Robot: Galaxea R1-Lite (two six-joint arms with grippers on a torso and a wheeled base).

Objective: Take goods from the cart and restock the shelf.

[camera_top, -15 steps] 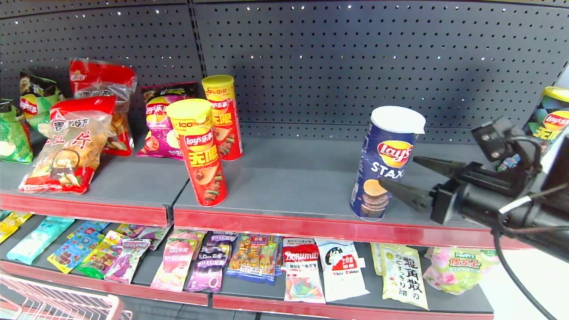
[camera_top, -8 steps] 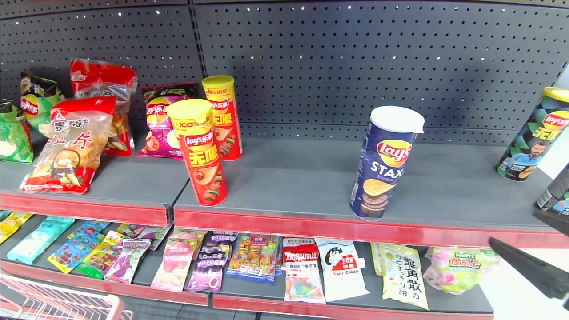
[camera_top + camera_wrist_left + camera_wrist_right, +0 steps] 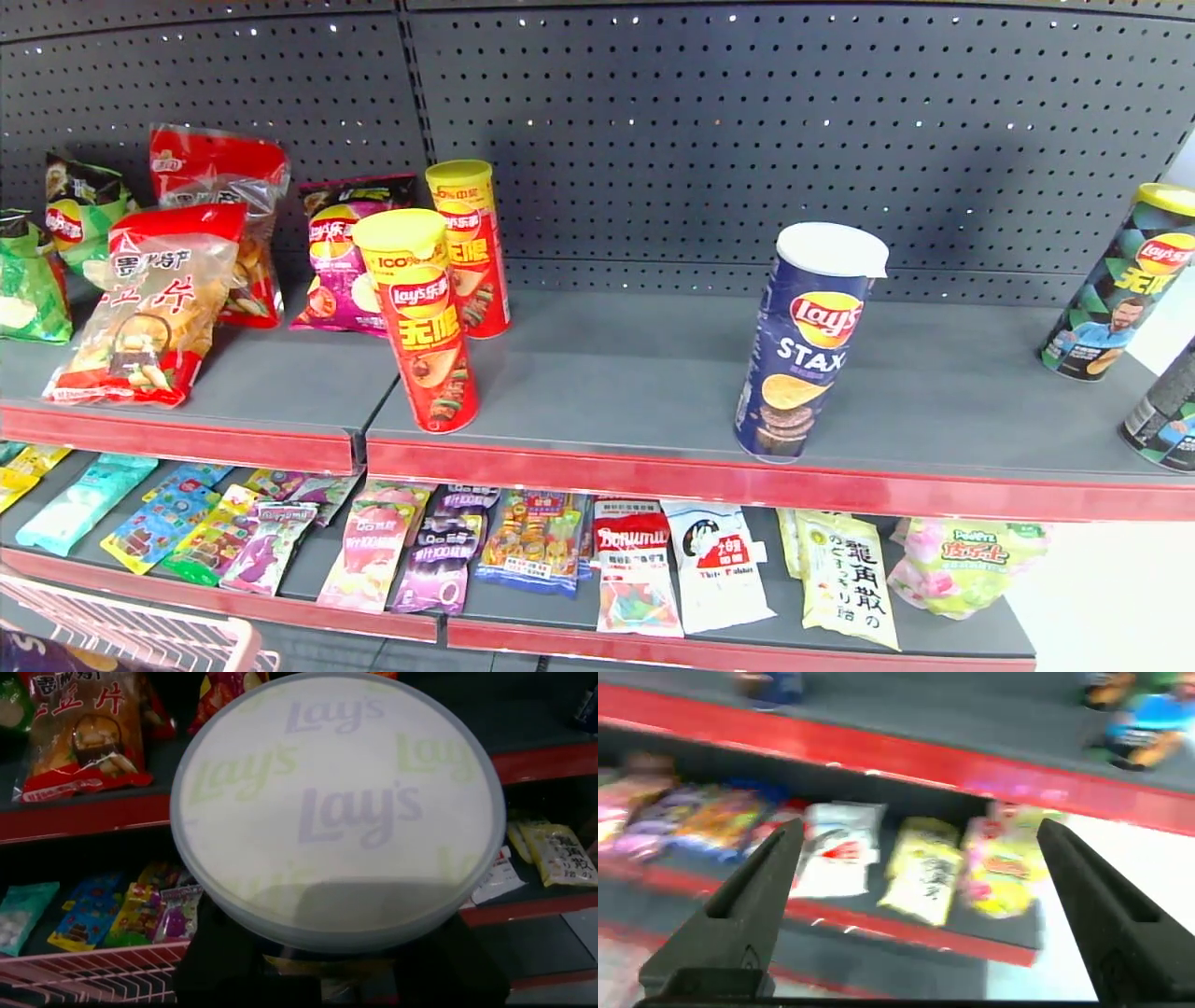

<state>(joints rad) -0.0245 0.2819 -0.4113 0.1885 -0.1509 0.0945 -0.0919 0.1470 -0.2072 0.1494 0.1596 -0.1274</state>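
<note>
The shelf (image 3: 644, 373) is only partly stocked. In the head view a blue can (image 3: 810, 341) stands upright by the front lip, a little toward 3 o'clock from the centre. Two red cans (image 3: 417, 317) stand toward 9 o'clock, with snack bags (image 3: 149, 299) beyond them at the 9 o'clock edge. Two patterned cans (image 3: 1116, 280) sit at the far 3 o'clock edge. Bare grey board lies on both sides of the blue can, so there is plainly room for more. The lower shelf (image 3: 308, 583) is lined with flat sachets (image 3: 537, 541). The cart (image 3: 140, 635) shows its pink wire rim at 7 o'clock. The left tool (image 3: 327, 971) appears to be clamped on a white-lidded can (image 3: 336, 812), carried in front of the shelf with the cart's wires just below it; dark parts flank the can's body, though the contact itself is hidden under the lid. The right tool (image 3: 920, 826) is spread wide with nothing between its fingers, facing the lower shelf. By my reading at least one can is placed, another is in hand and not yet set down, and further goods likely remain in the cart.
</note>
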